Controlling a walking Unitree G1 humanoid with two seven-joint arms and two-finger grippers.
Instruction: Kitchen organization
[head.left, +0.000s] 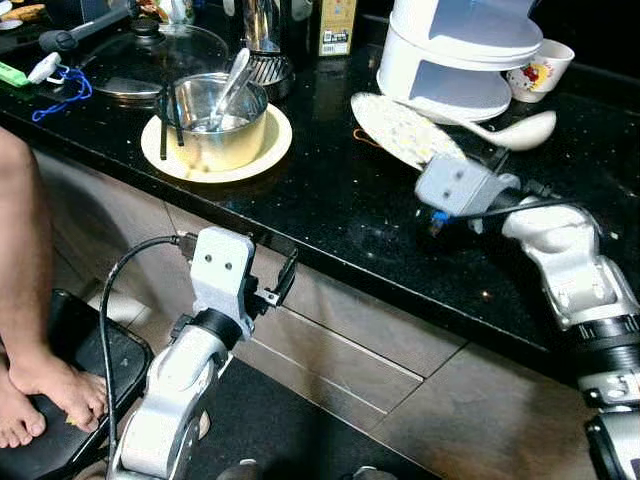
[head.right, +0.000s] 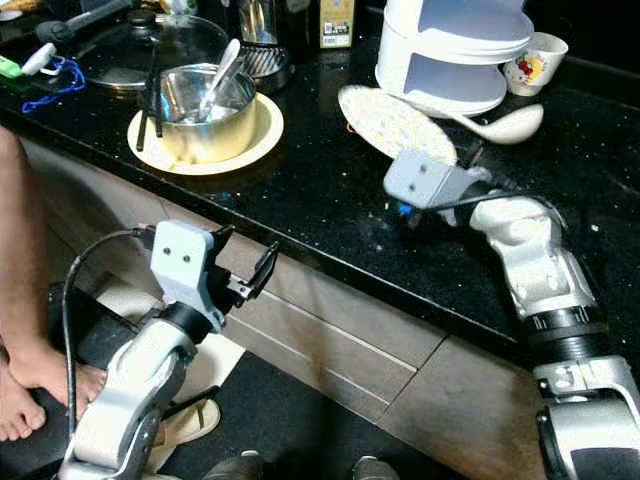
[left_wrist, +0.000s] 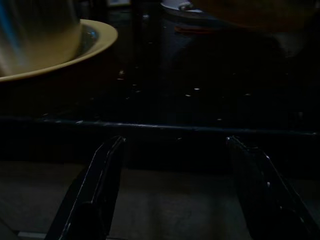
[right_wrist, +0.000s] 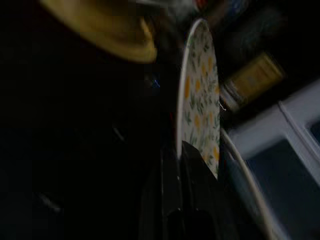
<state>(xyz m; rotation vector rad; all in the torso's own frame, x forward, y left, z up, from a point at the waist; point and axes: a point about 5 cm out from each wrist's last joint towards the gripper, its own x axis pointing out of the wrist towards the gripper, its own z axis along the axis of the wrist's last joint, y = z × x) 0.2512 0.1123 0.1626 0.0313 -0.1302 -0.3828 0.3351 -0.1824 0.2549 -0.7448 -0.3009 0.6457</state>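
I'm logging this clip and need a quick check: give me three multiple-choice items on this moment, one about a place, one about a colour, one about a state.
1. Where does the steel pot stand?
A. On a yellow plate on the counter
B. On the floor
C. Inside the white container

2. What colour is the ladle beside the white container?
A. Red
B. White
C. Black

3. How is the right gripper?
A. Wide open above the pot
B. Hanging idle below the counter
C. Shut on the rim of the flowered plate

Answers: 1 A, the pot sits in the yellow plate on the black counter. 2 B, the ladle is white. 3 C, the right wrist view shows the fingers closed on the plate's edge.
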